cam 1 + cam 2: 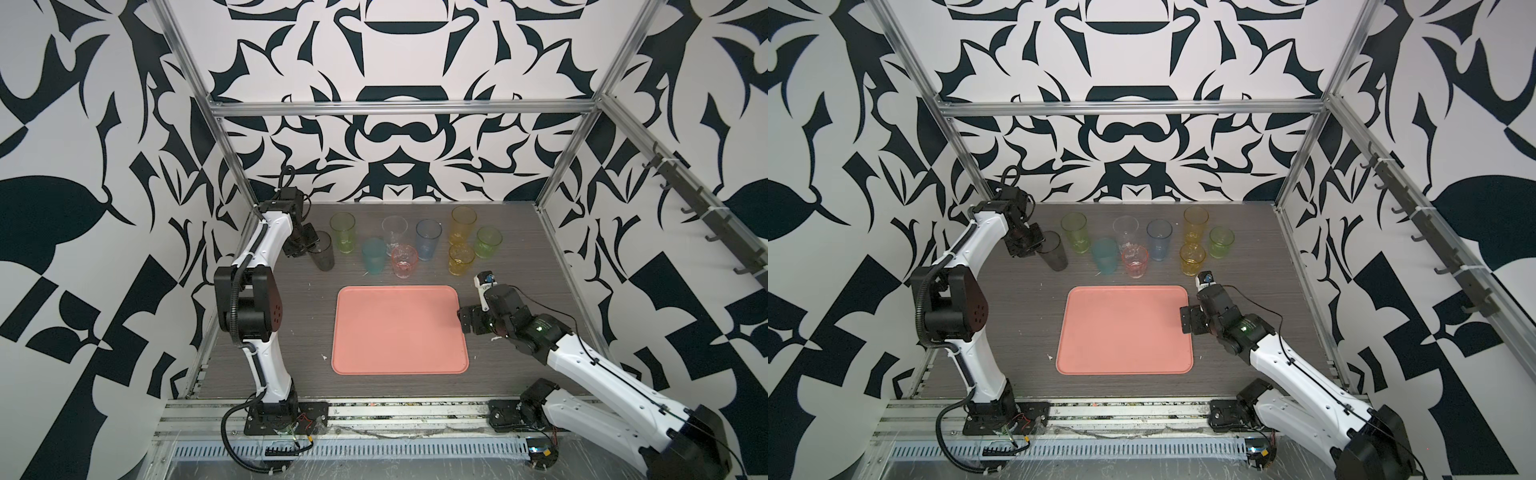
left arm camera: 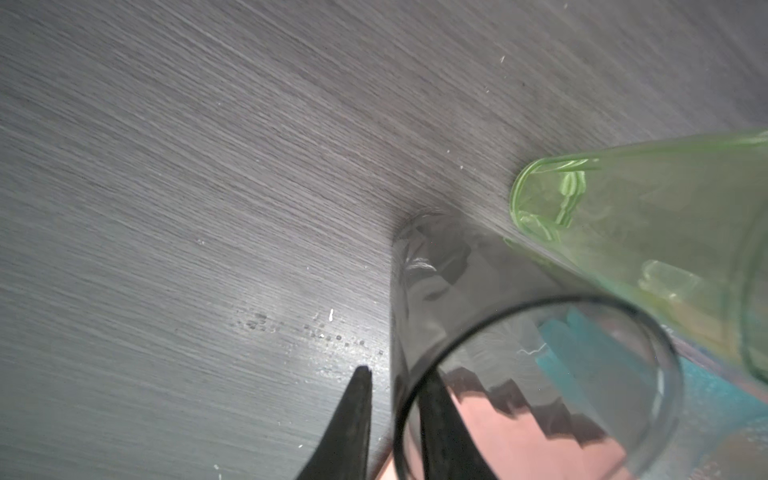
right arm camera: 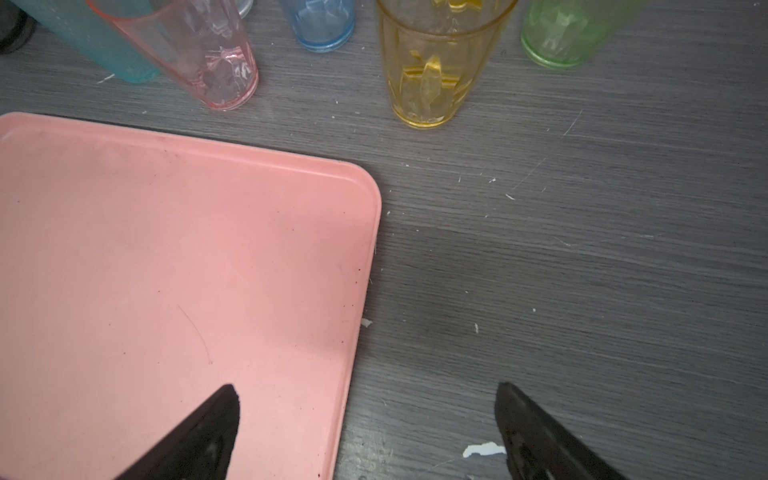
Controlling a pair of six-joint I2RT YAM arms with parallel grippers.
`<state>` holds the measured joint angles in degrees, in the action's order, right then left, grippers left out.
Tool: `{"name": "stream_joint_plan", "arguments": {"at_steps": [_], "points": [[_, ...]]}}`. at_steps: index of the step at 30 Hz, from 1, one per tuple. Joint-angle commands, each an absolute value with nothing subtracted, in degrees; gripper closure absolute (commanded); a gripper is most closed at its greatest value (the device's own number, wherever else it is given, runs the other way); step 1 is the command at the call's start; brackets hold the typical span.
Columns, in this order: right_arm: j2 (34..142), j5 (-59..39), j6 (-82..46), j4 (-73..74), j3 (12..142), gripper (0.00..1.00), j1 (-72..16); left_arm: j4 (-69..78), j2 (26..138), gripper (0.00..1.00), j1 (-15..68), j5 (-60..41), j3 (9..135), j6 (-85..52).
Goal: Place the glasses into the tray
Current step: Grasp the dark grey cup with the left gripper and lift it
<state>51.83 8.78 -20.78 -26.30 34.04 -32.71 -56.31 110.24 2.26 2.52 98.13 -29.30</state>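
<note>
Glasses: none in the tray [image 1: 399, 332] yet. All nine stand on the surface [image 1: 291, 316] behind its far edge. Step in hand: grasping the first one, the smoky grey glass [image 1: 322, 251] at the left end of the group.

Left gripper [image 2: 395, 374]: jaws narrow, straddling the grey glass's wall at the rim, one finger inside and one outside. In the wrist view a sliver of surface shows between the outer finger and the wall, so I can't tell if the pinch is firm.

Left arm: elbow high, forearm reaching to the far left corner, wrist pitched down onto the rim from the left.

Right gripper [image 3: 365, 390]: spread wide, holding nothing. That arm sits low beside the tray's right edge, jaws over the middle of that edge, facing the short yellow glass [image 3: 432, 83].

Next, as I judge it: confirm the pinch, lift straight up, since the tall green glass [image 1: 343, 232] is just beside and the teal glass [image 1: 373, 255] is near, then carry it to the tray and set it down upright. A one-wall grip may let the glass tilt, so go slow.
</note>
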Motion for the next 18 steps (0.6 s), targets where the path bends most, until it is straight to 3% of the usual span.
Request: {"name": "stream_joint_plan", "arguments": {"at_steps": [1, 10, 18], "points": [[51.9, 8.8, -20.4, -24.8, 34.1, 0.01, -32.6, -60.1, 110.8, 0.8, 2.3, 3.6, 99.3, -28.9], [51.7, 9.8, -20.4, -25.3, 34.3, 0.01, -32.6, -62.6, 109.0, 0.96, 2.3, 5.3, 99.8, -27.9], [49.1, 10.2, -20.5, -24.9, 33.4, 0.01, -32.5, -68.5, 104.1, 0.99, 2.3, 6.1, 99.2, -25.7]]}}
